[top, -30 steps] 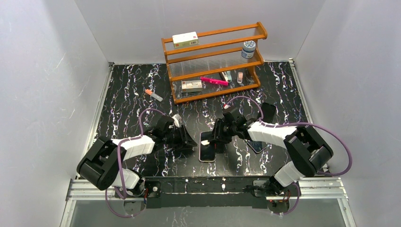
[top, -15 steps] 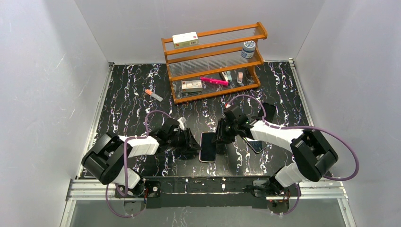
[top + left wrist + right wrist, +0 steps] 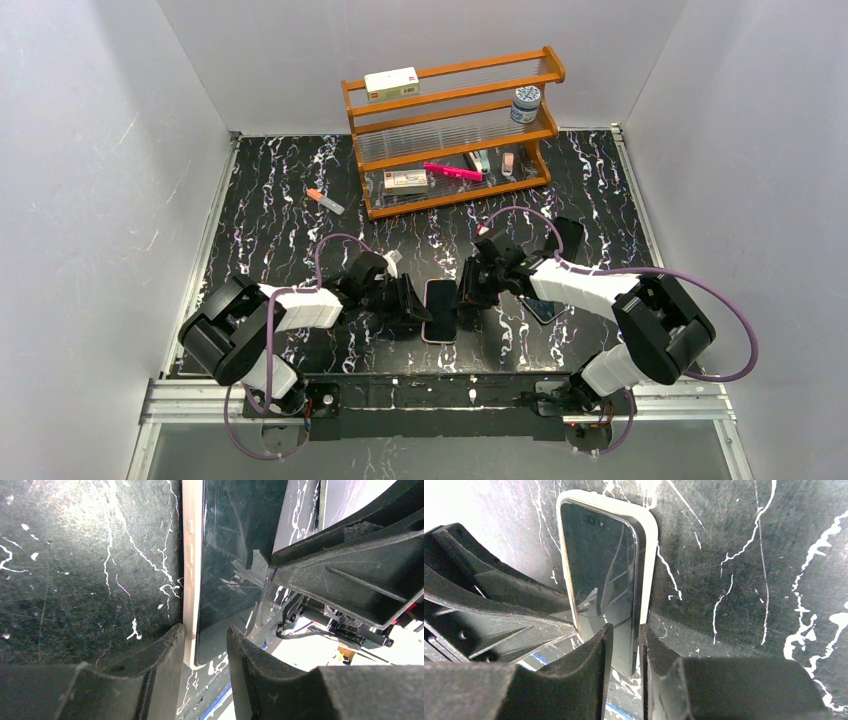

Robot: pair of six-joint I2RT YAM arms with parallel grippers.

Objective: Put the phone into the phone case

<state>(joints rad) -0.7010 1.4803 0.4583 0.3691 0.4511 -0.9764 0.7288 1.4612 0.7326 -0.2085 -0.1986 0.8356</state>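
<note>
Top external view: the left claw [image 3: 415,304], narrow, straddles the left long edge of the phone [image 3: 440,310]. It lies mid-surface [image 3: 270,230], long axis pointing away from the bases, screen up inside a pale shell [image 3: 650,535]. The right claw [image 3: 466,296], equally narrow and near, straddles its right edge. I cannot tell whether either pinches. A dark slab [image 3: 545,308] lies under the right forearm.

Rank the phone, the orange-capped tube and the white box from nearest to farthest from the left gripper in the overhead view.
1. The phone, just right of the left gripper.
2. The tube, farther back and to the left.
3. The white box, atop the rack at the back.
</note>
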